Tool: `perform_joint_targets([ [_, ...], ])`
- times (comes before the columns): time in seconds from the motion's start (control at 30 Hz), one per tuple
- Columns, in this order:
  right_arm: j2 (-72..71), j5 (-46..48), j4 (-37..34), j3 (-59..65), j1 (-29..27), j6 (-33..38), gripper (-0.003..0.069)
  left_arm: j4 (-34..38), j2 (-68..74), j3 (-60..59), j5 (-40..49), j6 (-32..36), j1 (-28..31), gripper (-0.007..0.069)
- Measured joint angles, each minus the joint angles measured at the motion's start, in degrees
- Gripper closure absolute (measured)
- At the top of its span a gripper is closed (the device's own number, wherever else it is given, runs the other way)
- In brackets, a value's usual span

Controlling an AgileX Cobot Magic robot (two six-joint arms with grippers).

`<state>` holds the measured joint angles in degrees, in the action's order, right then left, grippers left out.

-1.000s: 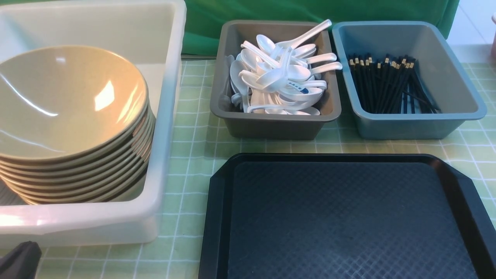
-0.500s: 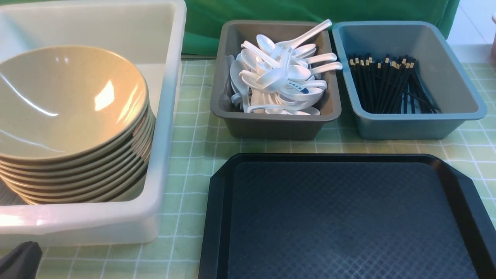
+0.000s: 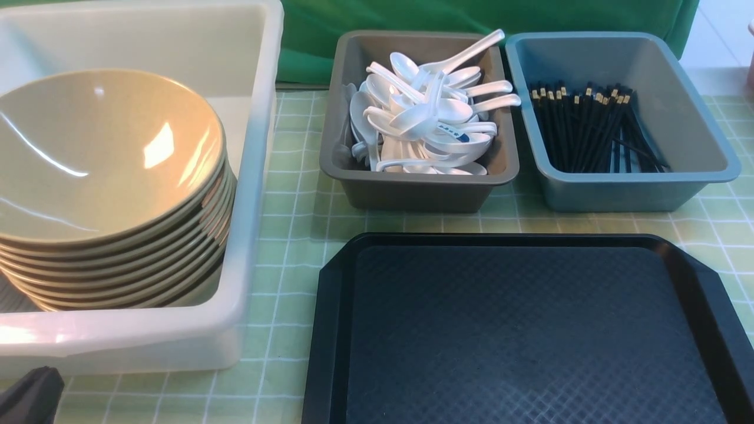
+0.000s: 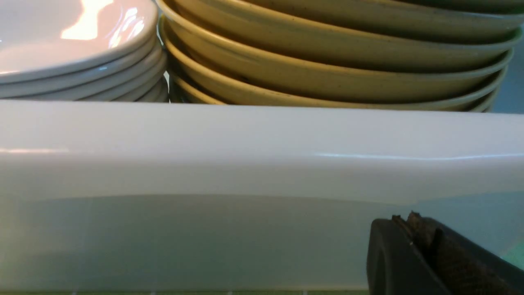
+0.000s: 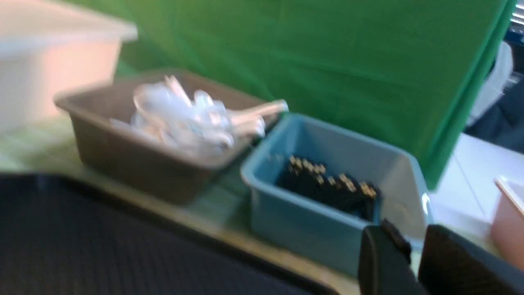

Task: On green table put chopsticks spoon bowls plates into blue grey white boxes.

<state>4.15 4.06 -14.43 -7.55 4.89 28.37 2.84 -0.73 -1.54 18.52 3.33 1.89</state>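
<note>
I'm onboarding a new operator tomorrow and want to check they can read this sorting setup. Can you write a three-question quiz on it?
1. True or false: the black tray has tableware on it.
2. Which box holds the chopsticks? A) grey box B) blue box C) white box
3. Fill in: beside the stack of tan bowls in the white box, the left wrist view shows a stack of white ____.

Key: 1 false, the tray is bare; 2 B, while the white spoons fill the grey box; 3 plates.
</note>
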Motion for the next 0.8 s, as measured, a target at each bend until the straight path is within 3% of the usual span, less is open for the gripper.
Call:
perform_joint_targets([
  [0.1, -3.58, 6.59, 6.33, 1.97, -7.59, -8.38, 0.0506, 0.07, 0.0, 0.0, 0.0, 0.0, 0.0, 0.0627],
  [0.27, -4.7, 12.61, 8.1, 6.8, -13.59, -12.04, 0.0504, 0.07, 0.0, 0.0, 0.0, 0.0, 0.0, 0.0627],
  [0.8, -4.77, 11.95, 8.31, 7.96, -14.08, -12.14, 0.0486, 0.09, 0.0, 0.0, 0.0, 0.0, 0.0, 0.0627],
])
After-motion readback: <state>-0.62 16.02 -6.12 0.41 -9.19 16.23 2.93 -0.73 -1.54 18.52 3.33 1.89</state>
